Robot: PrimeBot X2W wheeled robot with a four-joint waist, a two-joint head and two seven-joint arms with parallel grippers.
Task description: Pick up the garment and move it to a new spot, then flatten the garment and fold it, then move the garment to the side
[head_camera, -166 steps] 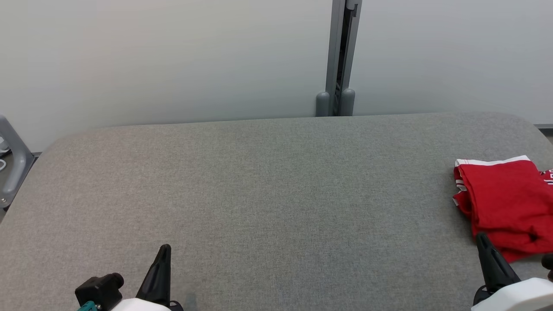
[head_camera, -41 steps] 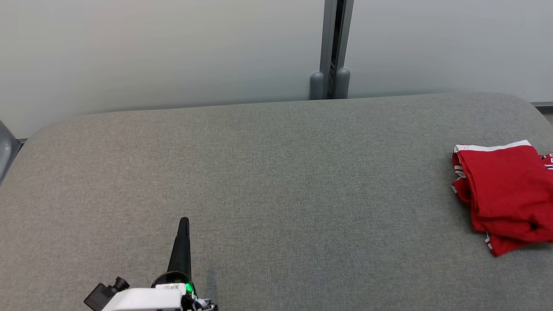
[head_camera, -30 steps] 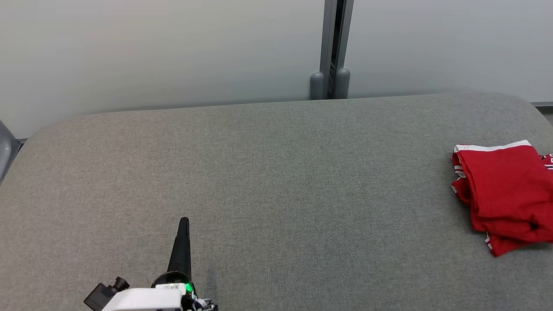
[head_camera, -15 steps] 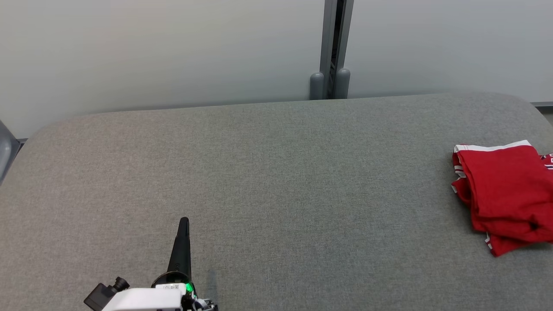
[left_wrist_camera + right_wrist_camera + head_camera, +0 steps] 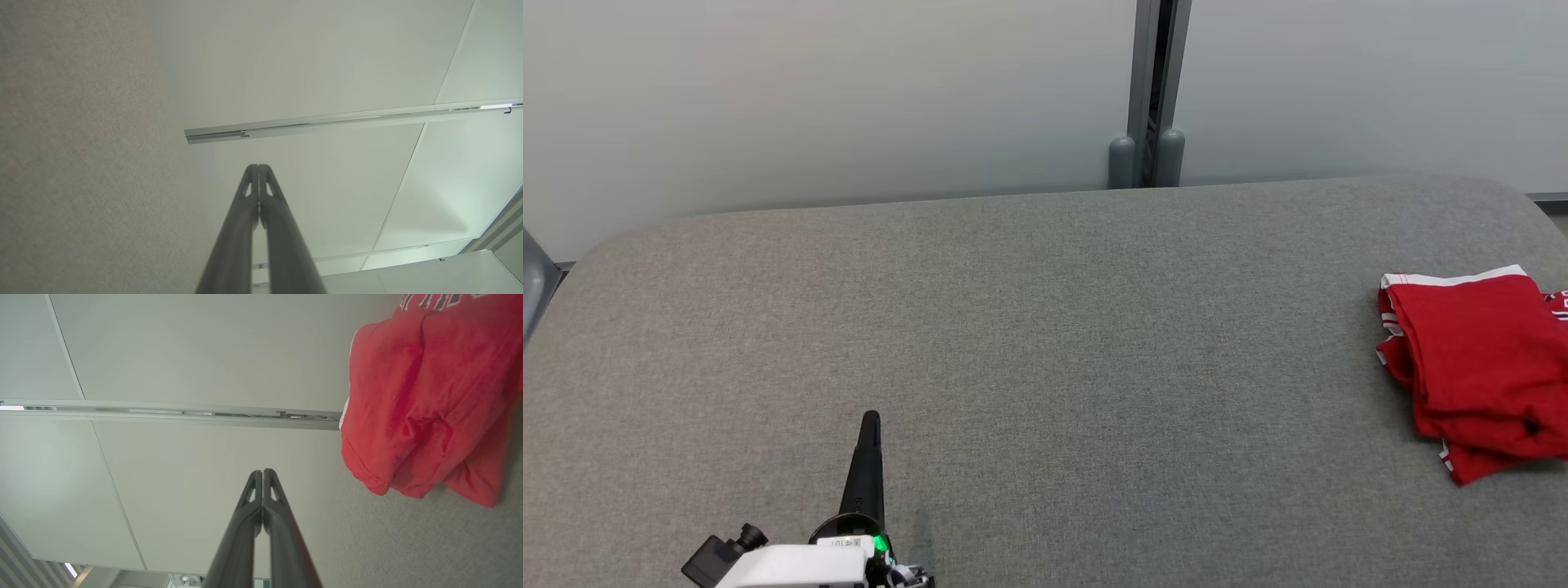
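Red garment [image 5: 1478,367], white lettering [image 5: 429,302] unreadable; left claw [image 5: 258,166] and right claw [image 5: 262,470] pinched together

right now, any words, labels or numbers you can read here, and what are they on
Nothing reads whole.
garment: white block letters at its right edge, cut off by the frame in the head and right wrist views; unreadable.
left gripper: small white sticker at its base, too small to read.
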